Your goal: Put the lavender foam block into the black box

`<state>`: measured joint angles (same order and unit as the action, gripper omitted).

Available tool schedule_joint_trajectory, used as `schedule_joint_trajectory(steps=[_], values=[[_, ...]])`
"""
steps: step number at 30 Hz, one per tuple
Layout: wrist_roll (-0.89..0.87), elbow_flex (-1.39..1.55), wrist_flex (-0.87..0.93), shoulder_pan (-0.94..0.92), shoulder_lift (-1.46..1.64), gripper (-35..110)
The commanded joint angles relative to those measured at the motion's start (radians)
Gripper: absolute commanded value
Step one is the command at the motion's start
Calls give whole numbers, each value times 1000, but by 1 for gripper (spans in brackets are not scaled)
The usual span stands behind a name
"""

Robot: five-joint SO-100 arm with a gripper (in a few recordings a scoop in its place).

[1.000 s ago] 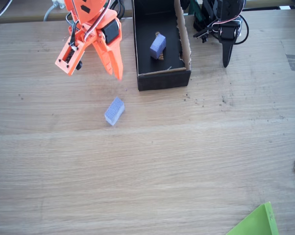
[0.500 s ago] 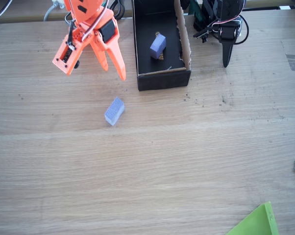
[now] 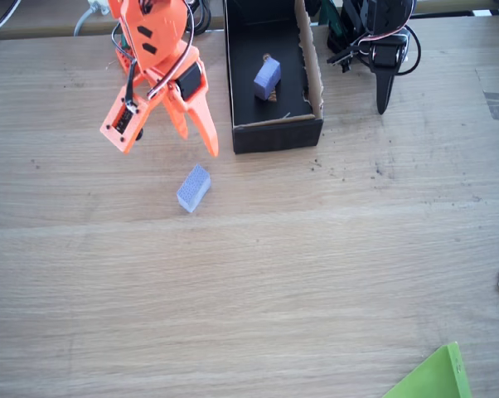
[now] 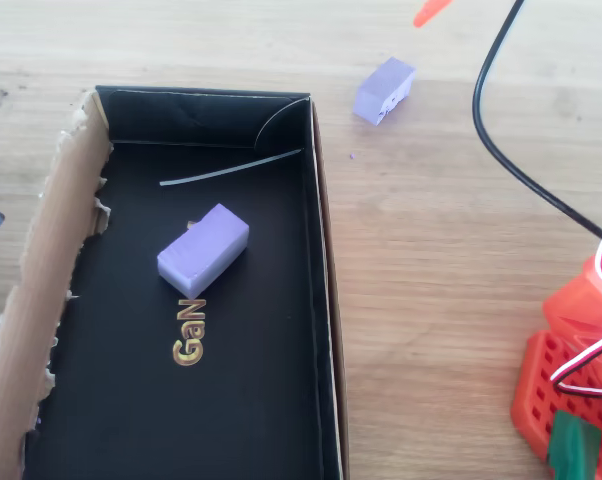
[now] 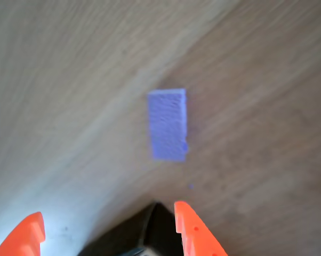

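On the wooden table (image 3: 258, 274), the orange gripper (image 3: 168, 141) hangs with its fingers spread wide, holding nothing, above and apart from the lavender foam block (image 3: 193, 187), which lies on bare wood near the black box's (image 3: 276, 134) front left corner. Inside the box lies a second lavender block (image 4: 203, 251), beside gold lettering reading "GaN" (image 4: 188, 336). A green sheet (image 3: 432, 377) pokes in at the table's bottom right edge.

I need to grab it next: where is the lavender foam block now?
In the overhead view the lavender foam block lies on the bare table, below-left of the black box, just under the gripper.
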<state>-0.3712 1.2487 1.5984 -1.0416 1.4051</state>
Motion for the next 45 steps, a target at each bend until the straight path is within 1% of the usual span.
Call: schedule_joint_trajectory(steps=[1,7,17,26,37,45], values=[[-2,77,-69,-20,48,32],[8,207,-189,-32,64,32],[52,245,-163,-61,110,34],[78,331,-282,-78,98,34],[74,333,-379,-78,3,34],[61,324,-414,-80,-52,34]])
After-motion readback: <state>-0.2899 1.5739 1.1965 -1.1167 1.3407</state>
